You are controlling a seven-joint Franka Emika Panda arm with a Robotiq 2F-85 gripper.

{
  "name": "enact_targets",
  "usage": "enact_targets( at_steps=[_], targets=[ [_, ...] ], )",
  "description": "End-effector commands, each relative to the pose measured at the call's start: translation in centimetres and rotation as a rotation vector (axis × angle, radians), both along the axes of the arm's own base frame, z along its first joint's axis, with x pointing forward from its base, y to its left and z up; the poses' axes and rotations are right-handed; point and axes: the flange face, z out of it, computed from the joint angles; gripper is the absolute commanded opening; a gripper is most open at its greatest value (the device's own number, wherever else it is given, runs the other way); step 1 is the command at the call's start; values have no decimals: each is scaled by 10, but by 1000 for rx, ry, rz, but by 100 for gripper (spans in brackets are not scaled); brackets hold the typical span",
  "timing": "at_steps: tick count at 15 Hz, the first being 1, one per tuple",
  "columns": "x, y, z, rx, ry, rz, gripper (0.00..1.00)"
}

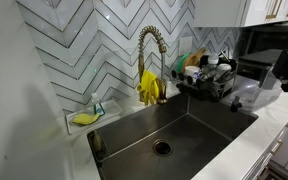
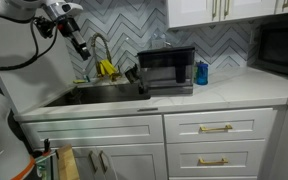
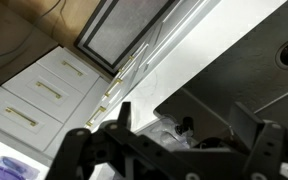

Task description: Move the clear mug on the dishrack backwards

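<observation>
The arm reaches in from high with its wrist tipped downward. The end effector (image 3: 191, 125) hangs with fingers spread wide, pinching nothing. The dishrack (image 1: 209, 78) sits below and beyond it, apart. The clear mug cannot be picked out among the dishes.

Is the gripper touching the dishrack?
No, in an exterior view the gripper hangs high in the air, clearly apart from the dishrack.
</observation>
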Motion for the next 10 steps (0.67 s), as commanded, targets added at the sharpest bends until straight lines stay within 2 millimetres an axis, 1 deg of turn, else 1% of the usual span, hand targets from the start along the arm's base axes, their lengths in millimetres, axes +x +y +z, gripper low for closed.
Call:
enact_targets(
  at_steps=[1, 3, 5, 8, 10],
  targets=[
    [26, 7, 4, 71, 40, -41, 100],
    [51, 17, 12, 145, 68, -96, 100],
    [76, 31, 14, 216, 106, -146, 100],
    [115, 47, 12, 324, 141, -237, 100],
    [143, 57, 2, 397, 177, -291, 100]
  ],
)
